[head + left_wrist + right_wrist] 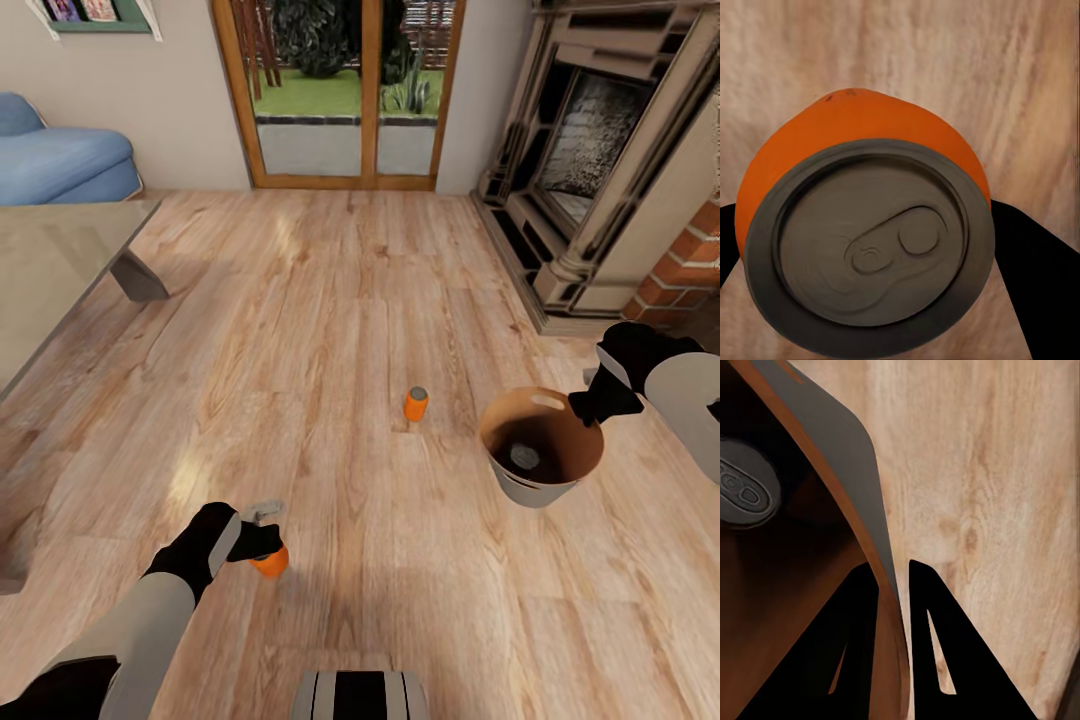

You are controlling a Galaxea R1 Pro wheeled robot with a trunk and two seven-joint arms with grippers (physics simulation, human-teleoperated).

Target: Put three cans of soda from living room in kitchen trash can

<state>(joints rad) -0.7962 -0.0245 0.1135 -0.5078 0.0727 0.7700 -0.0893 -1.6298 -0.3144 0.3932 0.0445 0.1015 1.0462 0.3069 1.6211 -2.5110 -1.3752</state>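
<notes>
My left gripper (pixel 262 543) is shut on an orange soda can (pixel 270 560) low over the wood floor; in the left wrist view the can's grey top (pixel 874 244) sits between the black fingers (pixel 1039 255). A second orange can (pixel 416 403) stands upright on the floor further ahead. The trash can (pixel 540 448), grey-white outside and tan-brown inside, is held at its rim by my right gripper (pixel 598 398). In the right wrist view the fingers (pixel 934 615) pinch the bin's wall (pixel 881 577). A dark can's grey top (pixel 524 458) lies inside the bin (pixel 746 491).
A grey low table (pixel 60 260) stands at the left with a blue sofa (pixel 60 155) behind it. The brick fireplace (pixel 610 170) fills the right side, and wood-framed glass doors (pixel 340 95) are straight ahead. Open plank floor lies between them.
</notes>
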